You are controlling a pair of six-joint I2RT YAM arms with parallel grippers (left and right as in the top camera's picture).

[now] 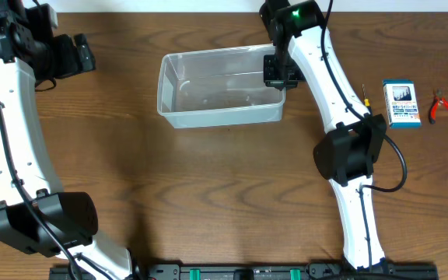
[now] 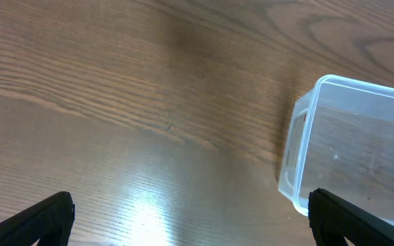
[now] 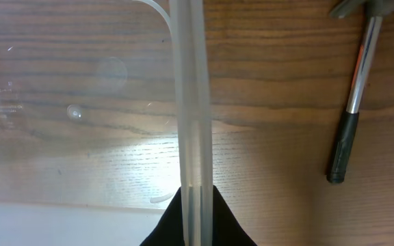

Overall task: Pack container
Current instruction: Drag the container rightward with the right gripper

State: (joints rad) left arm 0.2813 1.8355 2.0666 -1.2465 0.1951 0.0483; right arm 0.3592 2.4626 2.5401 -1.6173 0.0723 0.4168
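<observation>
Clear plastic forms the container [image 1: 220, 117], which stands on the wooden bench [image 1: 208, 202]. It is gripped at its short end wall by the right fingers [image 3: 169, 232]. These are closed on the thin rim, one tip inside the tub and one outside. Inward of them, faint moulded lettering can be made out on the tub's floor, but it cannot be read.

The left fingers [image 2: 46, 219] are spread wide and are empty. They are held above bare bench, and the rounded corner of the container's opposite end is seen close beside one tip.

On the outer side of the right fingers, a slim tool [image 3: 351, 116] with a silver shaft and a dark grip is laid on the bench, apart from the container. Farther out on that side a blue-and-white box [image 1: 402, 103] is placed. A printed label is carried on its top, though the writing is too small to be read. Red-handled pliers [image 1: 444, 109] are laid just beyond it.
</observation>
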